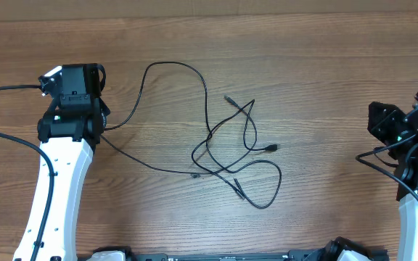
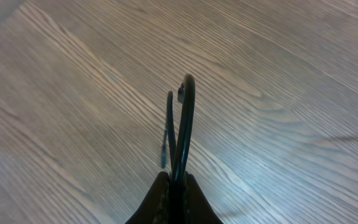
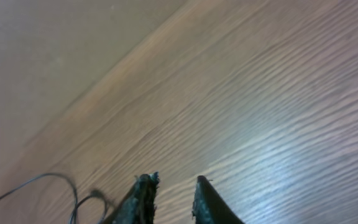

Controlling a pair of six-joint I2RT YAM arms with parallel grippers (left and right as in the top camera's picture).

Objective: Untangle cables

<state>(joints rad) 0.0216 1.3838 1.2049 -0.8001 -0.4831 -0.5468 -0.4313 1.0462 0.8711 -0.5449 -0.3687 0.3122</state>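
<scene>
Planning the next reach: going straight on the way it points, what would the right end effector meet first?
Probably the bare wooden tabletop; the right end effector aims at it, with the thin black cable off to one side.

A brown wood-grain tabletop (image 1: 325,65) fills the overhead view. Beyond its far edge lies a plain, paler tan surface (image 3: 42,50), perhaps a wall; it is too blurred to tell.
</scene>
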